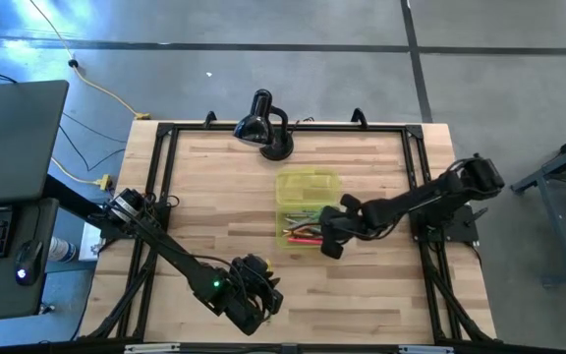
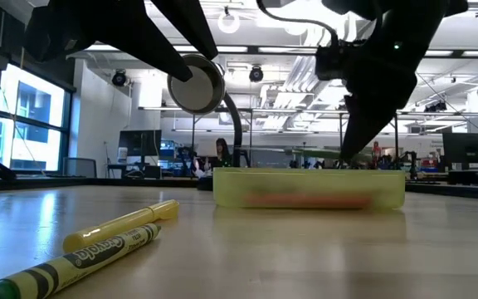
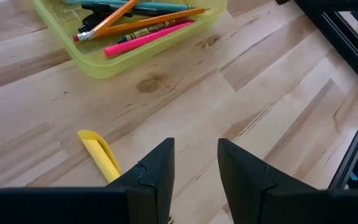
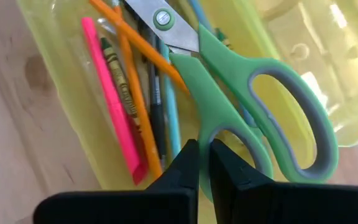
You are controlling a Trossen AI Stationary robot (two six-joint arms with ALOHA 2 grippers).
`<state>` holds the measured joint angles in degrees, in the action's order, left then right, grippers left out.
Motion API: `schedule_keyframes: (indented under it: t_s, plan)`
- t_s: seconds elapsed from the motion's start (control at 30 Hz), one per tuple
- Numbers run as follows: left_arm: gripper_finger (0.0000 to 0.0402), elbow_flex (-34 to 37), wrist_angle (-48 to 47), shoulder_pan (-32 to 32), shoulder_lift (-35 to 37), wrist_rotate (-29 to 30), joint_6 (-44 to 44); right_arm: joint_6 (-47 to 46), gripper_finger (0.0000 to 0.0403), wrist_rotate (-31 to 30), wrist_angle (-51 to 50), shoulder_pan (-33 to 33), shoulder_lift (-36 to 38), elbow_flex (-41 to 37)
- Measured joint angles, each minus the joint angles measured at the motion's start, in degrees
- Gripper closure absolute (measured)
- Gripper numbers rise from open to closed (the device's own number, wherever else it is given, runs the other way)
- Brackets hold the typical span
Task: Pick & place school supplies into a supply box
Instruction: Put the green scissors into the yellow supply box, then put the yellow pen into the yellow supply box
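Mostly done, judging by the layout. Supply box at centre of the high view, lid hinged open toward the desk lamp at upper centre. Inside the tray: a pink-red marker, orange pencils, dark and teal pens, and green-handled scissors lying across the top of the pile. Left over on the tabletop at lower centre of the high view: a yellow highlighter and a yellow-green crayon, seen large in the lower left of the low view, well apart from the box.

Right tool hanging over the box's right end, fingers shut on a green scissor handle. Left tool well above the tabletop at lower centre of the high view, partly open and empty, the highlighter below it.

Likely remaining: lifting those two stragglers into the tray, perhaps closing the lid.
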<state>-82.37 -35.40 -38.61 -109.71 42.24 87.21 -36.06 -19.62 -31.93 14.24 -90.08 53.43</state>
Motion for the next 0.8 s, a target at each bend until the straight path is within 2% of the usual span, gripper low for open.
schedule_keyframes:
  t_s: [0.27,0.6,0.8]
  plan:
    - [0.0246,0.0,0.0,0.0,0.0,0.0,-0.1,0.5,0.0388,2.3,0.2,-2.4,-2.0,0.0]
    - [0.0246,0.0,0.3,0.0,0.0,-0.1,0.1,3.5,0.0313,3.5,0.5,-3.4,-1.9,0.0]
    - [0.0246,0.0,3.2,0.0,0.0,-1.5,0.1,3.5,0.0289,4.2,0.5,-3.3,-1.8,0.1]
